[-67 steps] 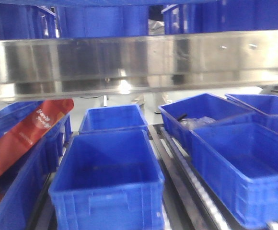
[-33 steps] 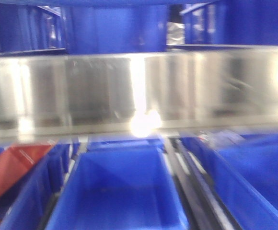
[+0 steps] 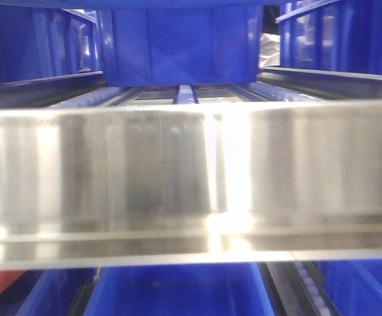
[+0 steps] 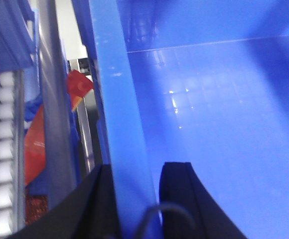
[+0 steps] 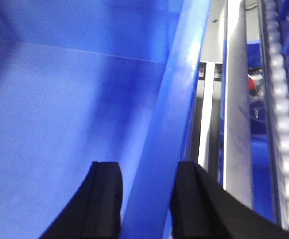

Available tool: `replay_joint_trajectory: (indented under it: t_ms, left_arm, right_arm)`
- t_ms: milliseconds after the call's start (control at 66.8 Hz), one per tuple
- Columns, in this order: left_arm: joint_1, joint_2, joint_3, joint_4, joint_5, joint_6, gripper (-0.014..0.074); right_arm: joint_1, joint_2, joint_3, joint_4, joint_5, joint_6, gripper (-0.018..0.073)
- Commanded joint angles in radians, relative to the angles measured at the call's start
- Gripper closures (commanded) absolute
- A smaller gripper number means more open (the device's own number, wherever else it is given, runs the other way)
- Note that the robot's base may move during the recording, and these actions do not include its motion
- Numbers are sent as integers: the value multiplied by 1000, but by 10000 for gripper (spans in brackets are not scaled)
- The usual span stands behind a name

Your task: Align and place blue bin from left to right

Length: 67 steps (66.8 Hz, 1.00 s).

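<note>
In the left wrist view the blue bin [image 4: 209, 109] fills the frame, its smooth inner floor to the right and its left rim running up the middle. My left gripper [image 4: 139, 167] straddles that rim, one black finger outside and one inside, both pressed on the wall. The right wrist view shows the same kind of blue bin [image 5: 60, 109] from its other side. There my right gripper [image 5: 147, 167] clamps the right rim the same way. The front view shows only the top of a blue bin [image 3: 178, 296] at the bottom centre. Neither gripper appears in that view.
A wide steel shelf beam [image 3: 191, 191] crosses the front view. Above it another blue crate [image 3: 178, 46] sits on the upper shelf rails. White roller tracks [image 4: 2, 164] [image 5: 284, 124] flank the held bin. A red packet [image 4: 40, 144] lies in the neighbouring crate on the left.
The front view has risen. The steel beam has dropped from the top to the middle of the frame, the lower bins are almost out of sight and the upper shelf now shows.
</note>
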Motion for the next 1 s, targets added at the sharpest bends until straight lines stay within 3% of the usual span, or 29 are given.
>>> replay_joint_trajectory:
  t_ms: [0,988]
  left_arm:
    - [-5,-35,-16,-1,-48,8,708]
    - [-5,-35,-16,-1,-48,8,708]
  right_arm:
    - [-9,-11,-12,-66,-59,18,629]
    - [-9,-11,-12,-66,-59,18,629]
